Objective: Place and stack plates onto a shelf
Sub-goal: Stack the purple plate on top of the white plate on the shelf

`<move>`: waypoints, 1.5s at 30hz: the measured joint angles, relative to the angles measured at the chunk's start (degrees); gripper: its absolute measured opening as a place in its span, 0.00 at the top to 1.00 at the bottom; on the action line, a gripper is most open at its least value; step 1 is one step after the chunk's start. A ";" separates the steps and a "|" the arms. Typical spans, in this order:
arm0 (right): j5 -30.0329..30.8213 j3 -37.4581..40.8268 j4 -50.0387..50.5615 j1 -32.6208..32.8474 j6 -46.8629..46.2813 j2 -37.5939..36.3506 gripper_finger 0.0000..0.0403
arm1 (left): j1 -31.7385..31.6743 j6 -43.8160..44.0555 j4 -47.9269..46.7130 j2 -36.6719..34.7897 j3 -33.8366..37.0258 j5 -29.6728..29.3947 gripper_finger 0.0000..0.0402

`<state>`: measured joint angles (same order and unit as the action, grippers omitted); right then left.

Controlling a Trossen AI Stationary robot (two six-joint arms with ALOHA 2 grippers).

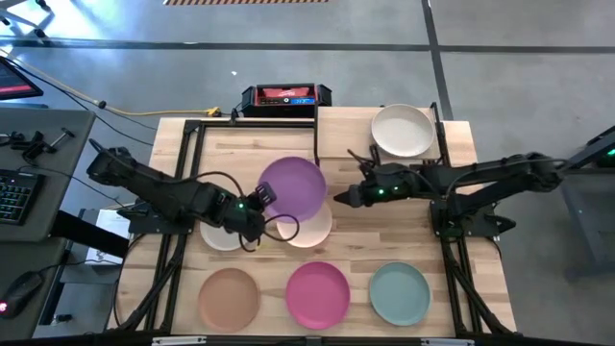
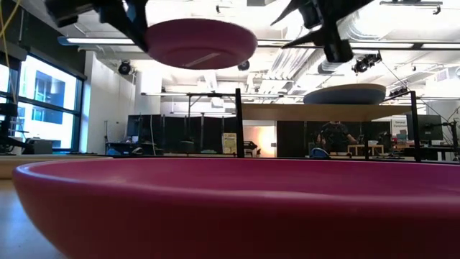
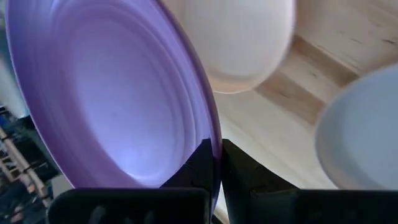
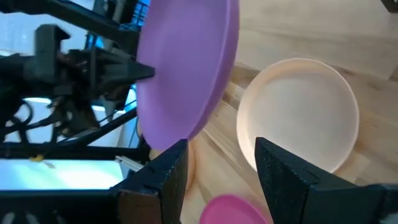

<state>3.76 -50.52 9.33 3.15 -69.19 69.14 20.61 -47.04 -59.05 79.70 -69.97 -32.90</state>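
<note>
The left gripper (image 1: 258, 200), jaws pinching the purple plate (image 1: 294, 187) by its seven-o'clock rim above the surface's centre, could let it slip sideways if the right gripper (image 1: 343, 198), jaws spread at three o'clock, nudges it mid-handover.
</note>
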 joint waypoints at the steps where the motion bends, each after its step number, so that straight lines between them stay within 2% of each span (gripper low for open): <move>1: 0.09 0.00 -0.38 0.07 -0.32 0.66 0.58 | 0.32 0.11 -1.08 0.00 0.00 0.50 0.99; 8: 0.95 0.00 -2.34 0.19 -3.94 4.77 0.58 | 1.65 0.86 -3.90 0.78 0.00 2.36 0.99; 14: 1.17 0.00 -8.06 0.19 -5.07 7.97 0.58 | 1.63 -0.63 -4.02 2.97 0.00 2.37 0.99; 24: 1.59 0.00 -7.87 0.14 -6.39 11.46 0.58 | 1.61 1.43 -3.64 5.60 0.04 1.45 0.99; 45: 6.82 0.00 -7.92 0.12 -8.82 12.20 0.59 | 1.55 1.98 1.95 5.75 0.04 0.04 0.99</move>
<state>10.58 -50.52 1.41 3.27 -78.00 81.34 22.15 -45.06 -57.10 85.45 -69.93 -32.86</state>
